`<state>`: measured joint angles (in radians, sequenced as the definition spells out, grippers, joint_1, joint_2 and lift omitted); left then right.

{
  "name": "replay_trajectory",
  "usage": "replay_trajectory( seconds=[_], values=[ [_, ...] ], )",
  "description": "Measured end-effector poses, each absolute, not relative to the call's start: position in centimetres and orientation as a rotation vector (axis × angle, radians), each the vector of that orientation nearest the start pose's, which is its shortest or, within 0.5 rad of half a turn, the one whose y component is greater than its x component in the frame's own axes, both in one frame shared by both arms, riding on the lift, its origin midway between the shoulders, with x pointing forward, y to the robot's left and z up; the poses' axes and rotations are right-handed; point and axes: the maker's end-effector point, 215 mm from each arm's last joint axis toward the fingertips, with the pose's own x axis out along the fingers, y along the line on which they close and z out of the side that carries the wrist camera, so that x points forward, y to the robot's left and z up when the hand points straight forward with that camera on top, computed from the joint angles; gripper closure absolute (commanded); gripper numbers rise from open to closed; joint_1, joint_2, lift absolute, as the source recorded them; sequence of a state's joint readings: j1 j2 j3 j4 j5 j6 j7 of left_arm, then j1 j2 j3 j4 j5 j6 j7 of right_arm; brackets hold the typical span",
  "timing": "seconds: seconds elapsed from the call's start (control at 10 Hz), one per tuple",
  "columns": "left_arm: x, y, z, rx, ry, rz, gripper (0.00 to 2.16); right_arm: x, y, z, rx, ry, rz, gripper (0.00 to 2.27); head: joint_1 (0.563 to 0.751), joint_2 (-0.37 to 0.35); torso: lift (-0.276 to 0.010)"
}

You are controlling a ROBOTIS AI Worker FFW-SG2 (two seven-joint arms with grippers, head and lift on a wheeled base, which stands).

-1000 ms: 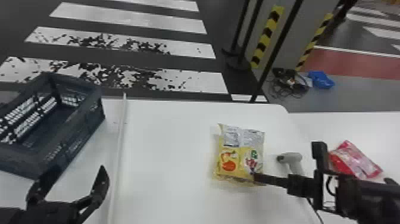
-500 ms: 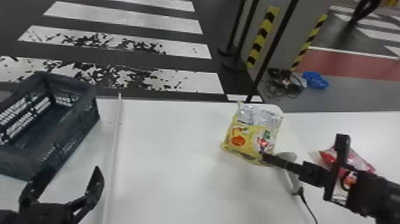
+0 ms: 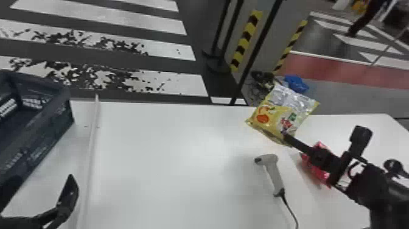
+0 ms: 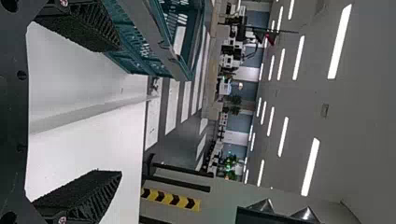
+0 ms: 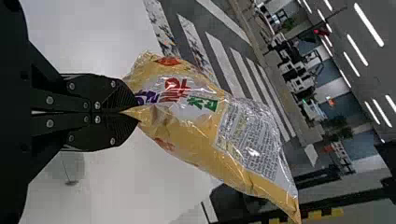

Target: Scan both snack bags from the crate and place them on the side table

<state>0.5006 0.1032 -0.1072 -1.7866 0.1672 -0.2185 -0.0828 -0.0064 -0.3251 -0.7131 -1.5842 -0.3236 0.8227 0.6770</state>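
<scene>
My right pincer [image 3: 285,137] is closed on the yellow snack bag [image 3: 283,112]. It grasps only a narrow edge of this bag, and in the wrist view this edge is between the fingertips. The rest of the bag extends forward beyond the fingers, tilted, with its silver part at the far end (the head view shows this also).

The red snack bag [image 3: 315,174] lies on the side table [image 3: 340,123], partly covered from sight by my right arm. The grey scanner [image 3: 274,172] lies on the white worktop [image 3: 182,152], nearer to me than the yellow bag.

My left pincer [image 3: 68,193] is released and empty, its fingers wide apart, near the dark crate [image 3: 50,128].
</scene>
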Motion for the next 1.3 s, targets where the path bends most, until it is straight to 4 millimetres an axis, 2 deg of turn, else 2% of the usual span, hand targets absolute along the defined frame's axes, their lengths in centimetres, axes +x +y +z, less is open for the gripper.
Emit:
replay_trajectory(
  seconds=[0.4,0.7,0.9,1.1,1.2,1.3],
  values=[
    [41.9,17.6,-41.7,-0.119,0.082,-0.183,0.05,47.0,-63.9,-41.0,0.361,0.363,-0.280,2.26,0.695,-0.350,-0.095],
    [42.0,17.7,-41.9,-0.119,0.085,-0.182,0.05,45.5,-70.5,-42.5,0.342,0.337,-0.474,2.26,0.695,-0.350,-0.095],
    [42.1,17.6,-42.1,-0.119,0.087,-0.183,0.05,44.6,-73.5,-43.4,0.340,0.315,-0.576,2.26,0.695,-0.350,-0.095],
    [42.1,17.6,-42.0,-0.120,0.086,-0.183,0.05,43.8,-75.3,-44.7,0.362,0.326,-0.638,2.26,0.695,-0.350,-0.095],
    [42.1,17.7,-42.0,-0.121,0.086,-0.183,0.05,43.2,-76.2,-45.4,0.365,0.338,-0.688,2.13,0.695,-0.350,-0.095],
    [42.1,17.7,-42.0,-0.122,0.084,-0.182,0.05,42.6,-76.8,-46.0,0.370,0.353,-0.732,1.68,0.695,-0.350,-0.095]
  ],
)
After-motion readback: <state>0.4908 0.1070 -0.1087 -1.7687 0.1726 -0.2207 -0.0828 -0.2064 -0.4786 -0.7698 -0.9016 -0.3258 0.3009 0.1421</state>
